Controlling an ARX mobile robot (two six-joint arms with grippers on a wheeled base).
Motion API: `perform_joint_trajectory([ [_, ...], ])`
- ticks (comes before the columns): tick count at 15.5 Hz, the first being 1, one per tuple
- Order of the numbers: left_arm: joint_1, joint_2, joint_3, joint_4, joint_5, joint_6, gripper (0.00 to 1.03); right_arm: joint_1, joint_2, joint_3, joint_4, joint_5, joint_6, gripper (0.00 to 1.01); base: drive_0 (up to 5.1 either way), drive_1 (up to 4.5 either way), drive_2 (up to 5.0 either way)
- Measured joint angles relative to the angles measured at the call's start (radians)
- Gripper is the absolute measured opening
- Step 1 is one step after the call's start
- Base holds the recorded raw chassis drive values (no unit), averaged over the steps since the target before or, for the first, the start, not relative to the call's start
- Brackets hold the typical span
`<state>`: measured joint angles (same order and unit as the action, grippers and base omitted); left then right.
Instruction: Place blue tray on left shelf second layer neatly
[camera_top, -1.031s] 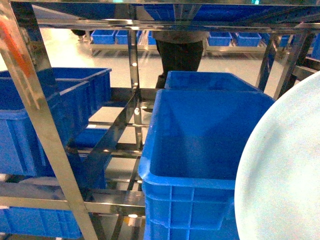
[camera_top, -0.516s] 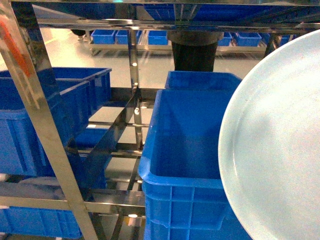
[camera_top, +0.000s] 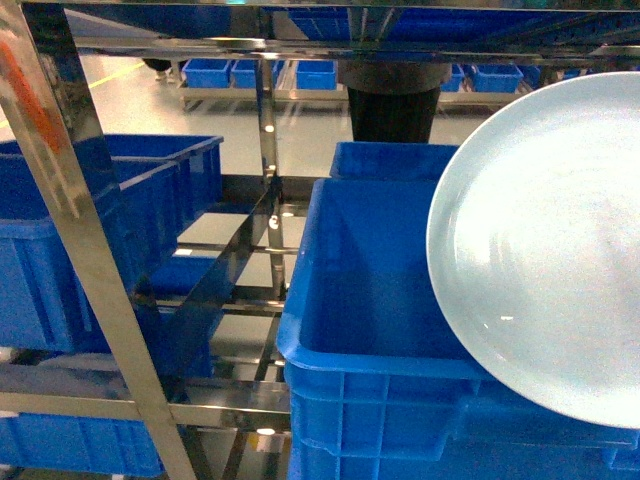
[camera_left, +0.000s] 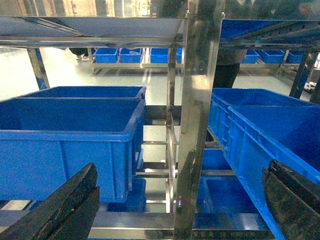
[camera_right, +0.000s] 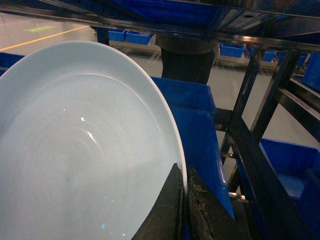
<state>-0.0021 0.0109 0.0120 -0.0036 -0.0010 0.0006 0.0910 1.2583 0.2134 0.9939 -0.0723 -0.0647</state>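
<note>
The blue tray (camera_top: 545, 250), a pale sky-blue shallow dish, is held tilted at the right of the head view, over the open top of a deep-blue crate (camera_top: 370, 290). In the right wrist view the tray (camera_right: 80, 150) fills the left side. My right gripper (camera_right: 184, 186) is shut on its rim, one finger on each face. The left shelf (camera_top: 80, 230) is a shiny steel rack of uprights and rails. My left gripper (camera_left: 182, 170) stands open in front of a shelf upright (camera_left: 197, 125) with nothing between its fingers (camera_left: 65, 210).
Deep-blue crates (camera_top: 70, 240) fill the shelf level at left and another sits behind the right crate (camera_top: 400, 160). Steel rails (camera_top: 230, 270) run between them. A person in dark clothes (camera_top: 390, 100) stands behind the rack. More crates (camera_top: 230, 72) line the far floor.
The blue tray has risen and moved left into the head view, from the right edge to over the right crate. The person behind the rack has shifted right.
</note>
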Motion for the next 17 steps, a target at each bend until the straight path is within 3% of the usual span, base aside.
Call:
perform_joint_trajectory([
  [5,0.000,0.000,0.000,0.000,0.000,0.000,0.98,0.019,0.235,0.112,0.130,0.044,-0.019,0.02,0.0,0.00,0.0],
  [9,0.000,0.000,0.000,0.000,0.000,0.000,0.98,0.000,0.414,0.208,0.179,0.062,-0.043,0.02,0.0,0.00,0.0],
  [11,0.000,0.000,0.000,0.000,0.000,0.000,0.98,0.005,0.420,0.229,0.177,0.049,-0.062,0.20,0.0,0.00,0.0],
  [17,0.000,0.000,0.000,0.000,0.000,0.000,0.98,0.076,0.282,0.149,0.122,0.067,-0.047,0.97,0.0,0.00,0.0],
])
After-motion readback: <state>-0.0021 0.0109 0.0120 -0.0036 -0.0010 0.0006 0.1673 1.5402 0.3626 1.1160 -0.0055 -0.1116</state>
